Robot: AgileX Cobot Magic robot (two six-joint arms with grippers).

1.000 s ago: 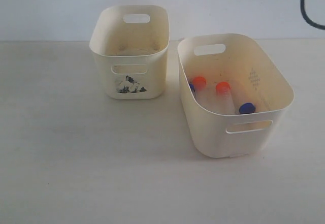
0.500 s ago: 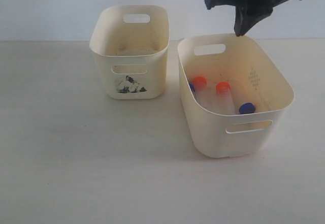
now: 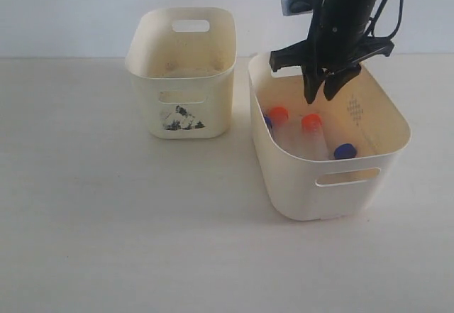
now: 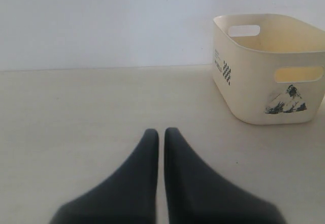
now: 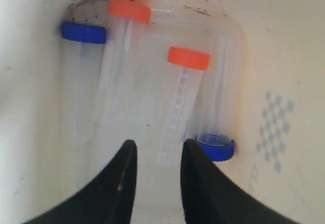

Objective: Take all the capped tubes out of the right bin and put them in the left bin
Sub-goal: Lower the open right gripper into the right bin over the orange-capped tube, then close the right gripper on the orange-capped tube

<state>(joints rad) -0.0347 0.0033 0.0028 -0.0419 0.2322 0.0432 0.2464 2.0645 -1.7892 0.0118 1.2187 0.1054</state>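
Note:
Four capped tubes lie in the right bin (image 3: 397, 125): two orange-capped (image 3: 278, 113) (image 3: 311, 122) and two blue-capped (image 3: 345, 151) (image 3: 267, 122). My right gripper (image 3: 320, 99) hangs open inside the bin's far half, above the tubes. In the right wrist view this gripper (image 5: 160, 150) holds nothing. An orange-capped tube (image 5: 188, 58) lies just beyond the gap, and a blue cap (image 5: 215, 146) sits beside one finger. The other orange cap (image 5: 129, 9) and blue cap (image 5: 84, 32) lie farther off. My left gripper (image 4: 158, 132) is shut over bare table, away from the left bin (image 4: 254, 92) with its sticker (image 3: 184, 118).
The left bin (image 3: 181, 72) stands just left of the right bin with a narrow gap between them, and no tubes show in it. A pale wall runs behind the table. The left arm is out of the exterior view.
My right arm has come down from the top edge of the view, and its open fingers have dropped into the right bin. The tubes and both bins have not moved.

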